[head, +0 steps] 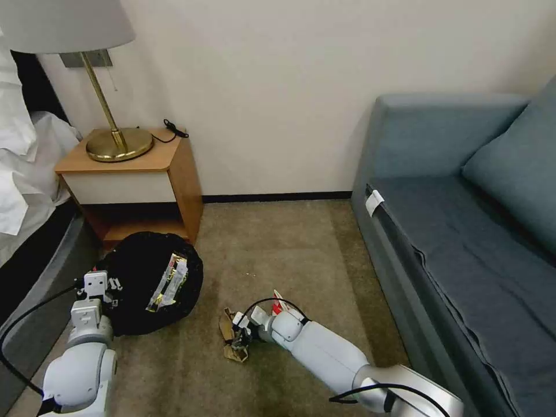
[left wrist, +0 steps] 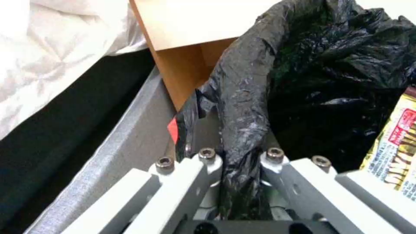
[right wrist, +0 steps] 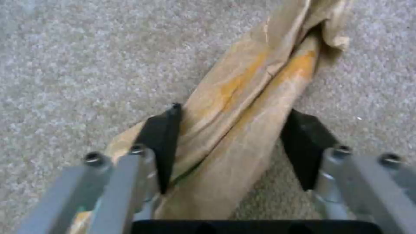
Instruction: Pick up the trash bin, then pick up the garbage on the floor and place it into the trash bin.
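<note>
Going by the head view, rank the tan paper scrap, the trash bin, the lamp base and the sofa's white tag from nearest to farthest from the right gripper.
1. Tan paper scrap, between the right gripper's jaws.
2. Trash bin, to its left.
3. White tag, on the sofa edge to the right.
4. Lamp base, on the nightstand at far left.

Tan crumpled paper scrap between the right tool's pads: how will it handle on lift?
Probably floppy: the tan crumpled paper scrap is creased and twisted, so it may sag outside the right tool. Likely very light. The open pads may crush rather than slip on it.

light: even, soft | shadows: faint | wrist views: near parts blurred
</note>
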